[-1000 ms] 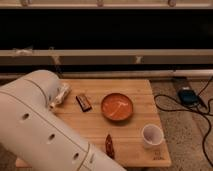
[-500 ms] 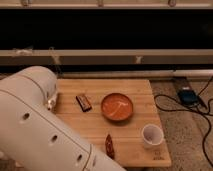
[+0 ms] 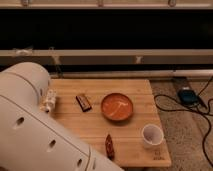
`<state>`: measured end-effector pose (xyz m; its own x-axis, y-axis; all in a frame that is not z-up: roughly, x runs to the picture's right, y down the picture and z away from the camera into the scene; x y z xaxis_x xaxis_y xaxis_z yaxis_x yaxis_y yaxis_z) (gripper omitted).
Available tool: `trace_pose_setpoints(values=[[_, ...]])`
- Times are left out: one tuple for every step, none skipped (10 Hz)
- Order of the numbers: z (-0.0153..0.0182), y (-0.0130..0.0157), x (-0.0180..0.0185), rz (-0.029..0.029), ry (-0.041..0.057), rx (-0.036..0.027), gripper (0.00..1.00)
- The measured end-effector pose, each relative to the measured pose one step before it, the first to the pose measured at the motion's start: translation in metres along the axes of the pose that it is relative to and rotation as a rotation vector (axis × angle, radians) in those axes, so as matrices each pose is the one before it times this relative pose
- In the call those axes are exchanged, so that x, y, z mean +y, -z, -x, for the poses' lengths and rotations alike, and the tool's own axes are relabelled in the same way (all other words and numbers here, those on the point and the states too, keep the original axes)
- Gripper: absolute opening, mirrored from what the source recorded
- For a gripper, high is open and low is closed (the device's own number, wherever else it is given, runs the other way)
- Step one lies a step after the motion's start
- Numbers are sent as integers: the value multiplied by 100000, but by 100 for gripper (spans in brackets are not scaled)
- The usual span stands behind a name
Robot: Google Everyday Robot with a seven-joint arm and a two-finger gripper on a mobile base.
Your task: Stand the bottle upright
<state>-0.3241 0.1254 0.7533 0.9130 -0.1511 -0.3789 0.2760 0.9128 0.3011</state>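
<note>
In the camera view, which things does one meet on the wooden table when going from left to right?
The gripper at the table's left edge, apparently at the bottle, → dark snack bar → small red packet → orange bowl → white cup.

We see a wooden table (image 3: 135,145) at frame centre carrying an orange bowl (image 3: 117,106), a white cup (image 3: 151,135), a dark bar (image 3: 83,102), a small red packet (image 3: 108,146), and, near the left edge beside the gripper (image 3: 49,103), the bottle (image 3: 50,97).

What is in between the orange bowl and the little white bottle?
In the camera view, a small dark bar lies on the wooden table between the orange bowl and the bottle. The end effector is hidden behind the big white arm.
</note>
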Motion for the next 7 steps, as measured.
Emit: trace_pose_setpoints(values=[[-532, 724, -377, 398, 4382, 1209, 0], [-545, 730, -369, 448, 4979, 1766, 0], [-630, 889, -498, 335, 5089, 1967, 0], [-656, 596, -391, 355, 3695, 1909, 0], [-544, 465, -288, 445, 2941, 1432, 0], [-589, 272, -240, 608, 2570, 1327, 0], [-364, 217, -170, 657, 1928, 420, 0]])
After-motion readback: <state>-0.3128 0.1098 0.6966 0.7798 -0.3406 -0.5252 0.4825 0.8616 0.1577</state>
